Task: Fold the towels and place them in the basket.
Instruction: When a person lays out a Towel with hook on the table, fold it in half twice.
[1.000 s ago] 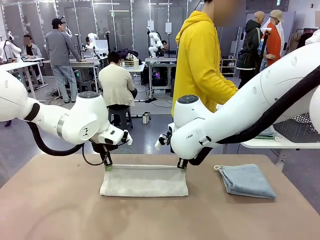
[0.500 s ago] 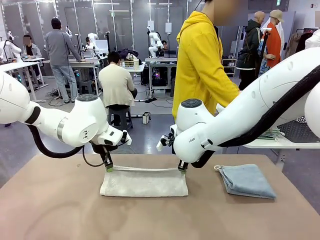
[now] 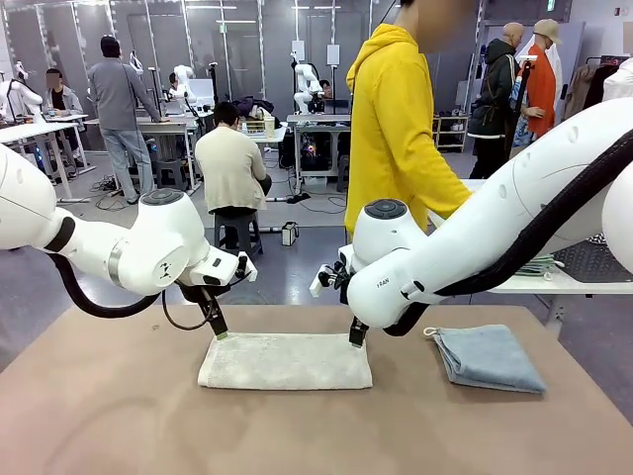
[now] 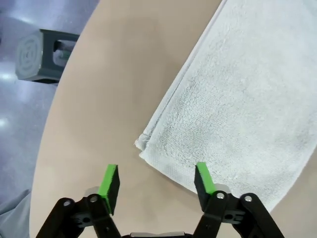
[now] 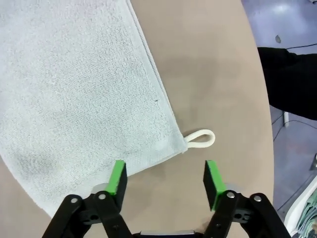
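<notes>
The cream towel [image 3: 285,361] lies folded into a long flat rectangle on the middle of the brown table [image 3: 119,416]. Both grippers hang just over its far edge with their jaws apart, holding nothing. The left gripper [image 3: 220,334] is at the towel's far left corner. In the left wrist view its green pads [image 4: 109,181] straddle that layered corner without touching the cloth [image 4: 237,99]. The right gripper [image 3: 356,341] is at the far right corner. In the right wrist view it [image 5: 165,178] stands open above the corner, where a small cream loop [image 5: 200,138] lies on the bare tabletop. The blue towel [image 3: 488,356] sits folded well to the right, apart from the cream one. A dark lattice basket [image 3: 593,262] shows partly behind the right arm, on a white side table. A person in a yellow hoodie [image 3: 401,129] stands at the far side.
</notes>
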`<action>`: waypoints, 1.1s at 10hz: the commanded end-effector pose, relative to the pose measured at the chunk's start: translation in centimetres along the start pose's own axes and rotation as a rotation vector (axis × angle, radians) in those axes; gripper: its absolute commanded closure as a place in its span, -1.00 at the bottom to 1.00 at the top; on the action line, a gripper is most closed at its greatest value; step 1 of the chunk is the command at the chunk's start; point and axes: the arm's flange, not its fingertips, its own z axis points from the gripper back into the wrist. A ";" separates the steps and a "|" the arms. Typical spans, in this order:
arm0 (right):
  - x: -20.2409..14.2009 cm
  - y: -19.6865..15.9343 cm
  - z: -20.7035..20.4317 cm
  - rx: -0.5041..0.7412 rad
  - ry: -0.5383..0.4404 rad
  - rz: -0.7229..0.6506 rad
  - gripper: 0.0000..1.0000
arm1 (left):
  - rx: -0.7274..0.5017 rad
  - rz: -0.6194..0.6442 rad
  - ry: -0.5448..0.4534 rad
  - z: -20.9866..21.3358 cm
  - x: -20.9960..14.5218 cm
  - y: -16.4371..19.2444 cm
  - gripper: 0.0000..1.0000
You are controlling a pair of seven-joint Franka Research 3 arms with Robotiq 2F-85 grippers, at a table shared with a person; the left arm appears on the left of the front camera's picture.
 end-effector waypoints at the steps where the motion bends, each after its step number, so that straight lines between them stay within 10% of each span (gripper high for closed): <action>1: -1.1 0.6 0.3 -0.017 -0.008 -0.029 -0.88 | -0.035 0.003 -0.047 0.8 -1.4 -0.4 -0.86; 9: -0.8 0.2 0.9 0.001 -0.001 -0.019 -1.00 | -0.056 0.043 -0.040 0.9 -0.8 -1.2 -1.00; 11: -0.6 1.0 4.3 -0.040 -0.011 -0.181 -1.00 | -0.049 0.262 -0.110 3.8 -1.0 -1.9 -1.00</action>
